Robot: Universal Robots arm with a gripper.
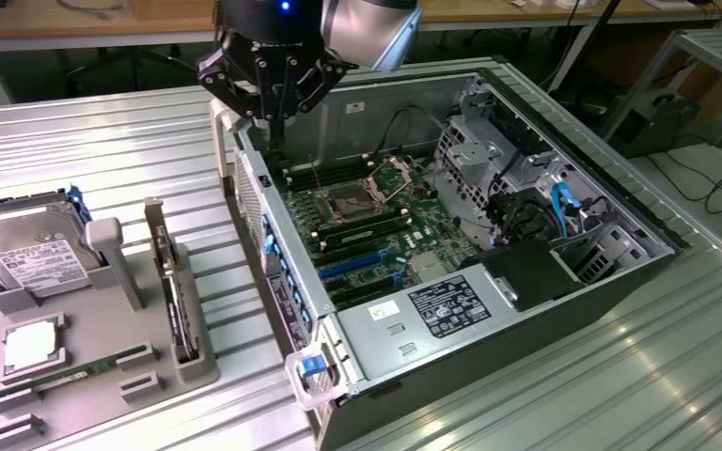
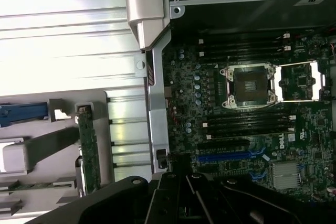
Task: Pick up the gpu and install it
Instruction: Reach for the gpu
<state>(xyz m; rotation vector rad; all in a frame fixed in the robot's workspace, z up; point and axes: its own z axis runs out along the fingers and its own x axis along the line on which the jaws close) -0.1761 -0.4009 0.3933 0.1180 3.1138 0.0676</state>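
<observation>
While the black pincer (image 1: 275, 141) hangs closed, empty, above the open metal computer case (image 1: 361, 113), the thin dark gpu card (image 1: 180, 315) stands edgewise in a grey rack (image 1: 123, 291): likely light, stiff, fragile, best pinched along its top edge.

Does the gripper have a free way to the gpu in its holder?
Probably yes: the gpu stands on edge in the gray holder with nothing above it. The shut gripper hangs over the computer case's edge.
</observation>
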